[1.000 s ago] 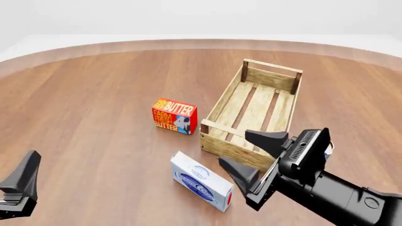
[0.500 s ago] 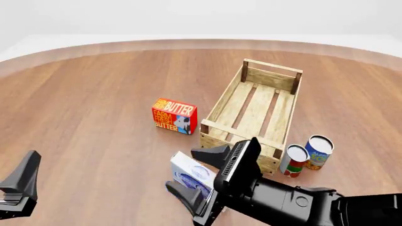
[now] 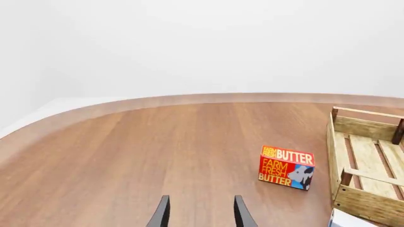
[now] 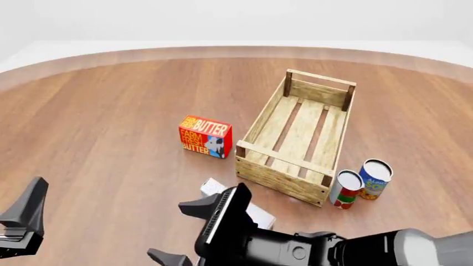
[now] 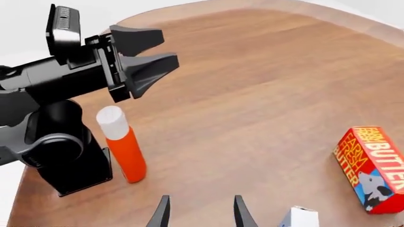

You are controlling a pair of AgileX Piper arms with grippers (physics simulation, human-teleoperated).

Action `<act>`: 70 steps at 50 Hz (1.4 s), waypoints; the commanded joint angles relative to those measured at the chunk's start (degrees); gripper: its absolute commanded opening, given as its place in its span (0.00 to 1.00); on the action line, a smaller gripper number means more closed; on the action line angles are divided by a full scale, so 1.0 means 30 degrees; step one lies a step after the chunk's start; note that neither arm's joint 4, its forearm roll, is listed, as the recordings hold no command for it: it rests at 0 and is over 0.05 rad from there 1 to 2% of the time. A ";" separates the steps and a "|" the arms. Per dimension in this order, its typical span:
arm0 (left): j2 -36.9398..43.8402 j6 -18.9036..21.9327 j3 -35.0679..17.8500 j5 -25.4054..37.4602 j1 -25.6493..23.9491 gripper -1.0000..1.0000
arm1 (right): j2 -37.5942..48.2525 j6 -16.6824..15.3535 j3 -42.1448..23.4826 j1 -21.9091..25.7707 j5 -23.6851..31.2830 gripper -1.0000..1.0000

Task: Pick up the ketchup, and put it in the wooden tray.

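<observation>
Front view: over the last second the right gripper point(image 4: 177, 233) has swung from beside the wooden tray point(image 4: 296, 143) across the white carton point(image 4: 255, 213) to the near-left part of the surface point(image 4: 111, 111), uncovering the red-and-white can point(image 4: 345, 189) and the blue can point(image 4: 375, 179). Its fingers are spread and hold nothing.

Right wrist view: the ketchup point(image 5: 121, 150) now appears. It stands upright on the surface, ahead of the right gripper point(image 5: 200, 213) and off its centreline, just beside the left arm's base point(image 5: 63, 156). The butter box point(image 5: 373, 169) lies well apart on the opposite side.

The left gripper point(image 5: 140, 61) has not moved; its fingers are spread, empty.

Assessment: the swing was a search and alignment move. No grasp has begun; the approach needs care near the left arm's base. The wooden tray is empty.
</observation>
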 commanded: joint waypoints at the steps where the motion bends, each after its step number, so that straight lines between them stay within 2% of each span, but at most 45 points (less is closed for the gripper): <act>1: 0.0000 0.0000 0.0000 0.0000 0.0000 1.00 | 0.1029 0.0105 -0.0995 0.1030 0.0280 1.00; 14: 0.0000 0.0000 0.0000 0.0000 0.0000 1.00 | 0.2052 -0.0052 -0.2303 0.1977 0.0773 1.00; 36: 0.0000 0.0000 0.0000 0.0000 0.0000 1.00 | 0.4756 -0.1179 -0.5742 0.3814 0.2344 1.00; 54: 0.0000 0.0000 0.0000 0.0000 0.0000 1.00 | 0.6024 -0.1608 -0.7538 0.4465 0.3194 1.00; 70: 0.0000 0.0000 0.0000 0.0000 0.0000 1.00 | 0.7159 -0.1999 -0.8754 0.4298 0.3500 1.00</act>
